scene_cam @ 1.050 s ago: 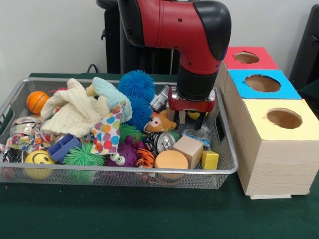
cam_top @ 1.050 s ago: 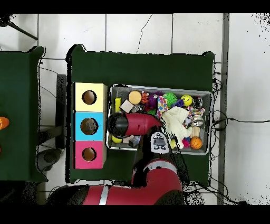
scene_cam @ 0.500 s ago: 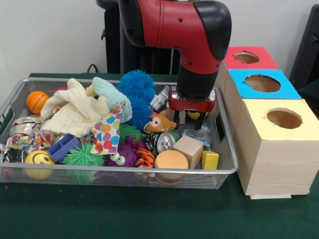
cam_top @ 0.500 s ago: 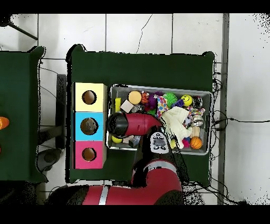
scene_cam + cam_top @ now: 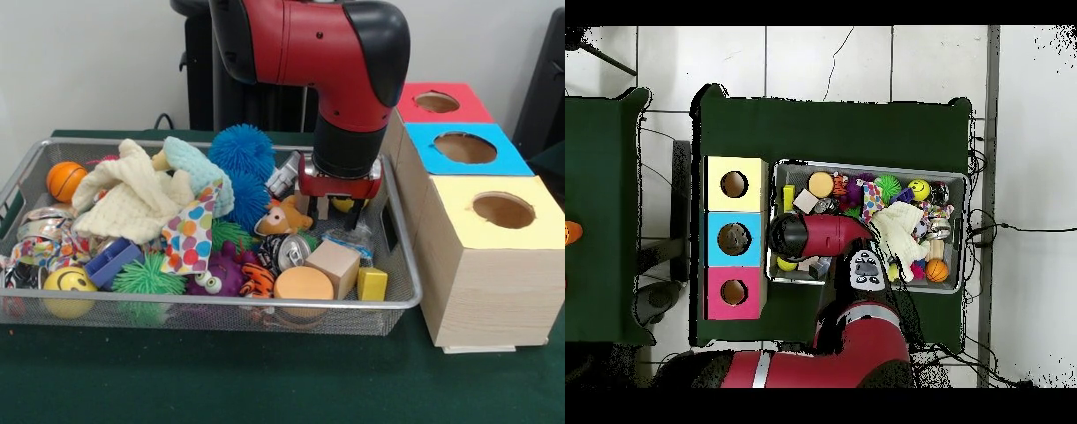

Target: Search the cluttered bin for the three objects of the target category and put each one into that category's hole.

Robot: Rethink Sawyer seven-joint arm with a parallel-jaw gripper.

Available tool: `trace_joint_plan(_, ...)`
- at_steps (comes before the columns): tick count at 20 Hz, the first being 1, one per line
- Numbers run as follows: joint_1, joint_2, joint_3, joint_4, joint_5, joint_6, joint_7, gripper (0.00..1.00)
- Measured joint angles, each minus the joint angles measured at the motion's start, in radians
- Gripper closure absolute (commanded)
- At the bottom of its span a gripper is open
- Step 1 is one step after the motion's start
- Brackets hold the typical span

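A wire mesh bin [image 5: 221, 302] holds a heap of toys. My gripper [image 5: 333, 212] hangs low in its far right corner and stands open, its fingers [image 5: 354, 215] apart with nothing clearly between them. A yellow ball with black marks [image 5: 347, 204] shows just behind the fingers. In front of the gripper lie a fox toy [image 5: 284, 216], a drink can [image 5: 290, 250], a wooden cube [image 5: 334, 266], an orange disc [image 5: 303, 284] and a yellow block [image 5: 372, 283]. In the overhead view the arm's head [image 5: 790, 236] hides the gripper, and the yellow ball [image 5: 786, 264] peeks out beside it.
Three boxes stand against the bin, topped yellow [image 5: 459, 201], blue [image 5: 441, 155] and red [image 5: 415, 113], each with a round hole. Blue spiky balls [image 5: 243, 152], a cream cloth [image 5: 132, 199], an orange ball [image 5: 65, 180] and a smiley ball [image 5: 69, 283] fill the bin's other side.
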Motion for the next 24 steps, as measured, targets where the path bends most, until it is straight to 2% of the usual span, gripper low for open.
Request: trace_joint_plan(24,0.002,0.006,0.0,-0.012,0.0,0.013,0.0,0.0)
